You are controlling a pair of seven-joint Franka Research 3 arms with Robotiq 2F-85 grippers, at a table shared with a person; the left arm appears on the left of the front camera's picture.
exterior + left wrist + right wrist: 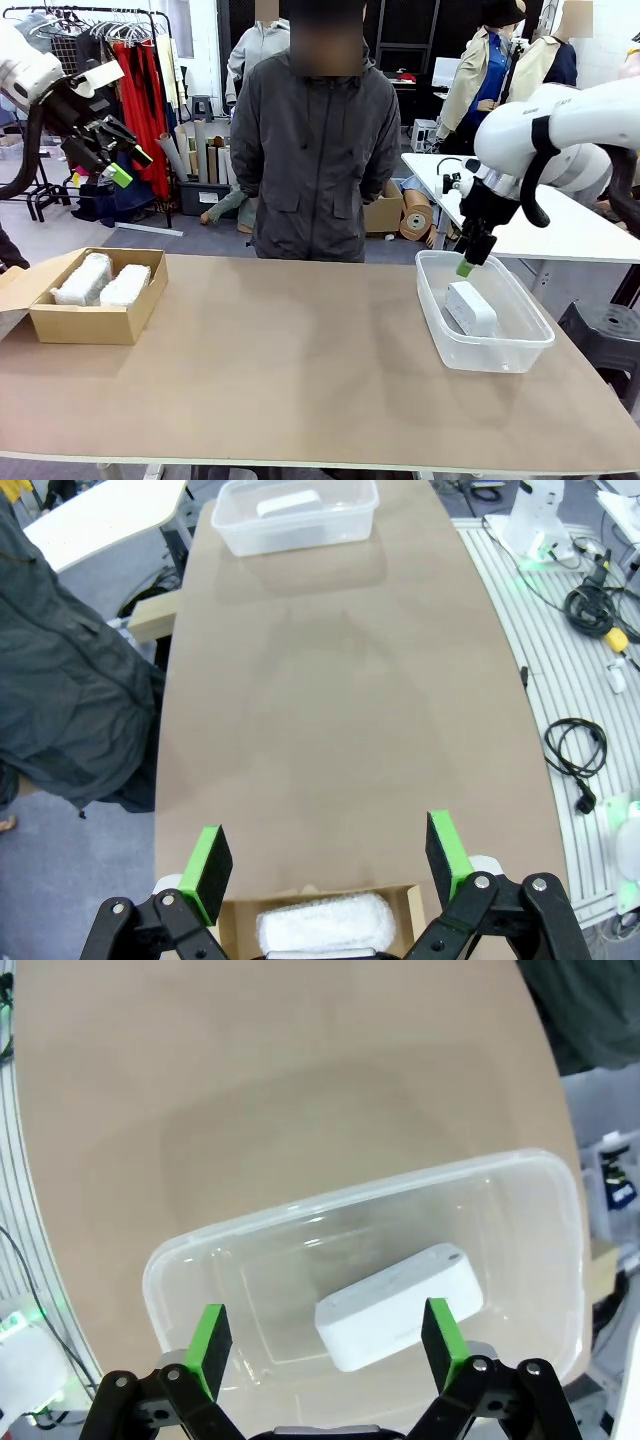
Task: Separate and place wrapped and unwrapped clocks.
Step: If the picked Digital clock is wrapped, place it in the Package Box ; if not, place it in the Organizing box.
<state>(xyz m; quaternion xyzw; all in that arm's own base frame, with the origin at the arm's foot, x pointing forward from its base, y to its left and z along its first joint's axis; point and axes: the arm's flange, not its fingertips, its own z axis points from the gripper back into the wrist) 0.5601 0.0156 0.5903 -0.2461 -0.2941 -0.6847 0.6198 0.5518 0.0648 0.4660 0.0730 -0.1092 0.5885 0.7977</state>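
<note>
Sorting looks finished: two wrapped clocks [100, 279] lie in the cardboard box [85, 322], far across the counter [300, 350] the bare clock [470, 307] in the clear tub [500, 350]. Both end effectors, left [112, 150] and right [468, 258], hang spread and empty; next, probably just retreat.

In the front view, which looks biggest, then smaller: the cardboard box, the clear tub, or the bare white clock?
1. Cardboard box and clear tub: they look about alike, so I won't rank them.
2. Bare white clock: clearly smallest, lying inside the tub.

front view faces across table [300, 370]; both wrist views look down.
</note>
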